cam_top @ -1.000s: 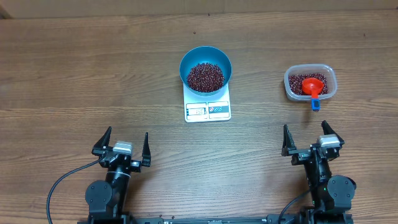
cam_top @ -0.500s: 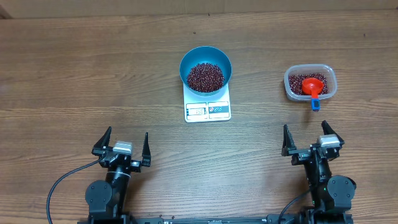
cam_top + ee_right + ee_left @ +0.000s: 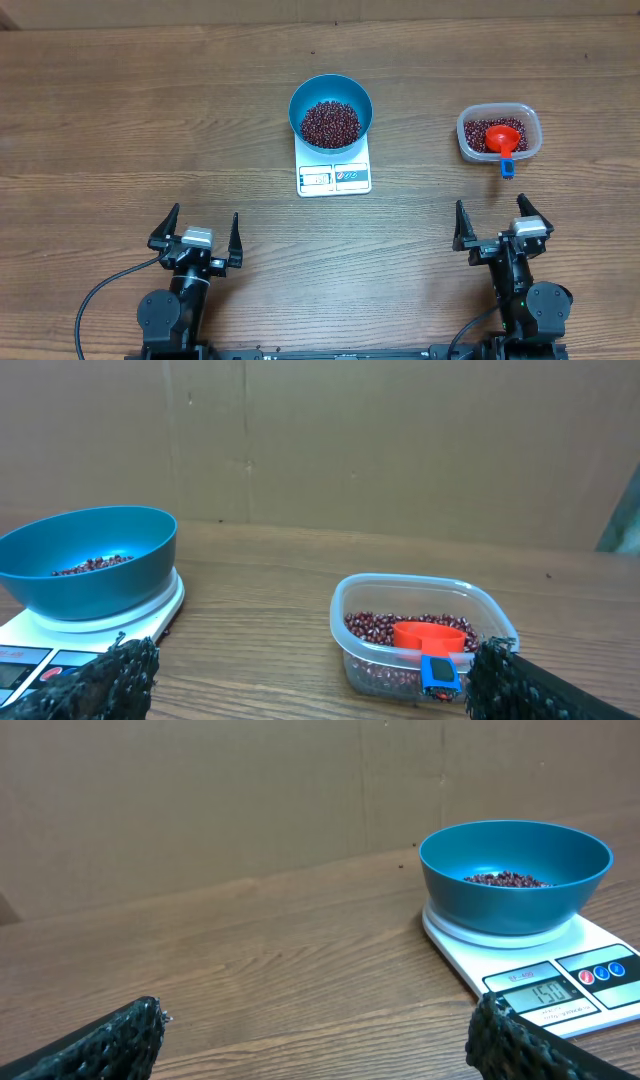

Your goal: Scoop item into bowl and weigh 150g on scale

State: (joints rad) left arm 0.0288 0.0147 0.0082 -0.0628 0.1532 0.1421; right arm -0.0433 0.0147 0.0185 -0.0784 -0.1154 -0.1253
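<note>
The blue bowl (image 3: pixel 331 110) stands on the white scale (image 3: pixel 334 177) at the table's middle back, and a heap of dark red-brown beans (image 3: pixel 330 121) lies inside it. From the left wrist view the bowl (image 3: pixel 515 875) sits on the scale (image 3: pixel 545 982), whose display shows digits. My left gripper (image 3: pixel 197 236) rests open near the front left, nothing between its fingers. My right gripper (image 3: pixel 503 227) is open at the front right, also empty. In the right wrist view the bowl (image 3: pixel 88 560) is at the left.
A clear plastic tub (image 3: pixel 499 133) of beans stands at the back right, with a red scoop (image 3: pixel 503 139) lying in it, its blue-tipped handle over the near rim. The tub (image 3: pixel 424 632) lies just ahead of the right gripper. A brown cardboard wall (image 3: pixel 200 790) backs the table.
</note>
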